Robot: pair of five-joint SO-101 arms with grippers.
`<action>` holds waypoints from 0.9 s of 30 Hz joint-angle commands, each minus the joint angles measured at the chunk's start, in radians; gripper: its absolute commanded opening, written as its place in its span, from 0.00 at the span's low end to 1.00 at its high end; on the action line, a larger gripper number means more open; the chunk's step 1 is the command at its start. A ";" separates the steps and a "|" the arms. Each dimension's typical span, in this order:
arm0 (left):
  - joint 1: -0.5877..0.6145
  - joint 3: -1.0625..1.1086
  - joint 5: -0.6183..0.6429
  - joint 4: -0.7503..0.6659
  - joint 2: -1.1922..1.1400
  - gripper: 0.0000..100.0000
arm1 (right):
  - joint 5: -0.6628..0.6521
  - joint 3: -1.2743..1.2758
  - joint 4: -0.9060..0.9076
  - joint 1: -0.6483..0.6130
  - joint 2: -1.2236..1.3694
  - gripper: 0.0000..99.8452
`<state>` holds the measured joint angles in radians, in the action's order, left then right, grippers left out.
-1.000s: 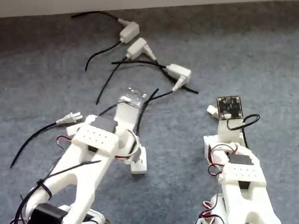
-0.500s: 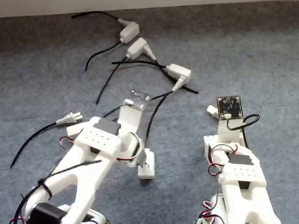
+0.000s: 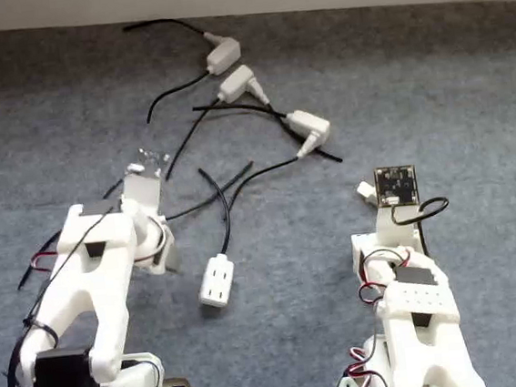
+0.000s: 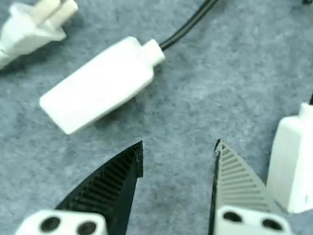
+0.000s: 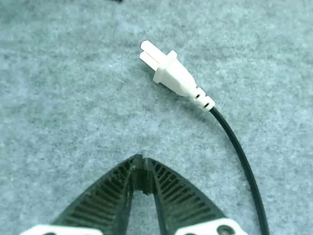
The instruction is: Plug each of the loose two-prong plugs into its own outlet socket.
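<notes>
Both over carpet (image 5: 68,103): L gripper (image 4: 179,145) apart nr socket block (image 4: 100,90), R gripper (image 5: 143,162) together nr plug (image 5: 172,74).

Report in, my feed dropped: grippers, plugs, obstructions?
Left gripper open, empty, beside a socket. Right gripper shut, empty; loose plug ahead, unplugged. Socket block and cables between them.

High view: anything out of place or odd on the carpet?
One outlet socket lies alone on the carpet, nothing plugged in. A loose two-prong plug lies unplugged ahead of the shut right end effector. Nothing looks damaged.
</notes>
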<state>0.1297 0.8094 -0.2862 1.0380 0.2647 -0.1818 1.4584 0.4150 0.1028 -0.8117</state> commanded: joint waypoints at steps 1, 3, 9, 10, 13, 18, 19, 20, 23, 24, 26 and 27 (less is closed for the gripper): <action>0.013 -0.151 -0.005 0.120 0.016 0.23 | 0.005 -0.002 -0.018 -0.007 -0.005 0.01; 0.001 -0.239 0.005 0.222 0.016 0.23 | 0.005 -0.002 -0.018 -0.007 -0.005 0.01; -0.031 -0.495 0.077 0.425 0.027 0.23 | 0.005 -0.002 -0.018 -0.007 -0.005 0.01; -0.028 -0.522 0.075 0.425 0.035 0.23 | 0.005 -0.002 -0.018 -0.007 -0.005 0.01; 0.021 -0.584 0.071 0.422 0.033 0.23 | 0.005 -0.002 -0.018 -0.007 -0.005 0.01; 0.051 -0.667 -0.068 0.416 -0.048 0.23 | 0.005 -0.002 -0.018 -0.007 -0.005 0.01; 0.062 -0.682 -0.100 0.407 -0.073 0.23 | 0.005 -0.002 -0.018 -0.007 -0.005 0.01; 0.070 -0.697 -0.146 0.391 -0.099 0.23 | 0.005 -0.002 -0.018 -0.007 -0.005 0.01; 0.090 -0.763 -0.382 0.365 -0.186 0.23 | 0.005 -0.002 -0.018 -0.007 -0.005 0.01; 0.096 -0.792 -0.480 0.373 -0.216 0.23 | 0.005 -0.002 -0.018 -0.007 -0.005 0.01; 0.114 -0.852 -0.635 0.374 -0.263 0.23 | 0.005 -0.002 -0.018 -0.007 -0.005 0.01; 0.125 -0.883 -0.678 0.374 -0.283 0.23 | 0.005 -0.002 -0.018 -0.007 -0.005 0.01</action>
<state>0.2248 0.0253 -0.7741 1.4231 0.0146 -0.1818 1.4584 0.4150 0.1028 -0.8117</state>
